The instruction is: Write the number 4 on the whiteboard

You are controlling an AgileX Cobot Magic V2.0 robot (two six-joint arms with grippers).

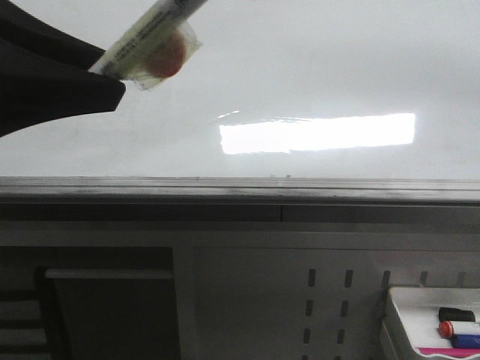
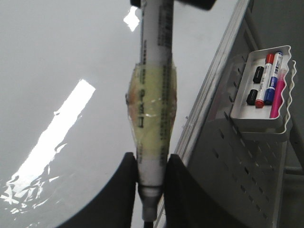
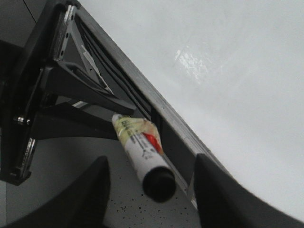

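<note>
The whiteboard (image 1: 315,67) fills the background, glossy, with a bright rectangular reflection (image 1: 318,133) and a grey bottom rail (image 1: 240,189). No drawn stroke of the number 4 is visible on the board. The left gripper (image 2: 151,190) pinches a white marker pen (image 2: 153,95) wrapped in yellowish tape; in the front view the marker angles up across the board's upper left area. The right gripper (image 3: 151,190) has its fingers spread, with the marker's black end between them. A white tray (image 1: 431,319) of markers hangs below the rail, toward the right.
</note>
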